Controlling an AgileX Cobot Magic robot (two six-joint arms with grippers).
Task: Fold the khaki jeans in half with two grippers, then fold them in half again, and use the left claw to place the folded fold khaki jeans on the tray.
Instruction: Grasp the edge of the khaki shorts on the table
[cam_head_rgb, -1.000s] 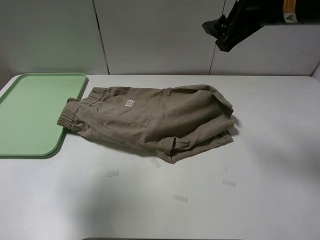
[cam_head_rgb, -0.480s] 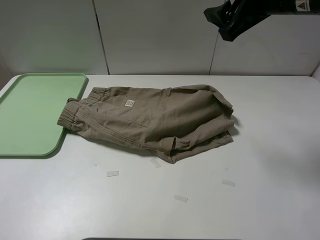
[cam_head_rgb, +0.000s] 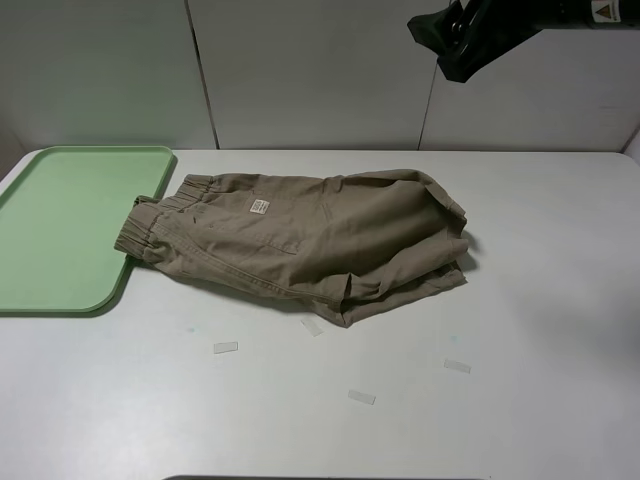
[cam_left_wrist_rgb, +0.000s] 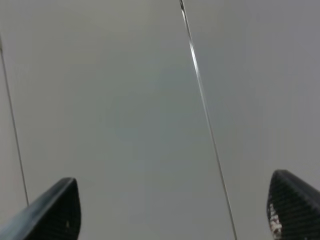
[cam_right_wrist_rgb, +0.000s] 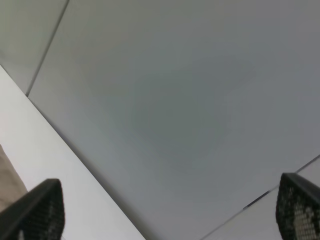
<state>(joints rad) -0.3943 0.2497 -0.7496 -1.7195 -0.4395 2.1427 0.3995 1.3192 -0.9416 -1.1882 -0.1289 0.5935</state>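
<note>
The khaki jeans (cam_head_rgb: 310, 240) lie folded over on the white table, the waistband at the left just overlapping the right rim of the tray (cam_head_rgb: 60, 230). Their white label (cam_head_rgb: 259, 206) faces up. The pale green tray holds nothing else. My right gripper (cam_head_rgb: 432, 36) hangs high above the table's back right, far from the cloth. In the right wrist view its fingertips (cam_right_wrist_rgb: 35, 212) stand wide apart and empty, with a sliver of the jeans (cam_right_wrist_rgb: 7, 187) at the edge. My left gripper (cam_left_wrist_rgb: 172, 210) faces the wall, fingertips (cam_left_wrist_rgb: 52, 212) wide apart and empty. It is out of the exterior view.
Several small strips of clear tape lie on the table in front of the jeans, such as one strip (cam_head_rgb: 225, 347) and another (cam_head_rgb: 361, 397). A grey panelled wall (cam_head_rgb: 300, 70) stands behind the table.
The right arm rose a little higher at the top right a second ago and has held still since. The jeans and tray have not moved.
</note>
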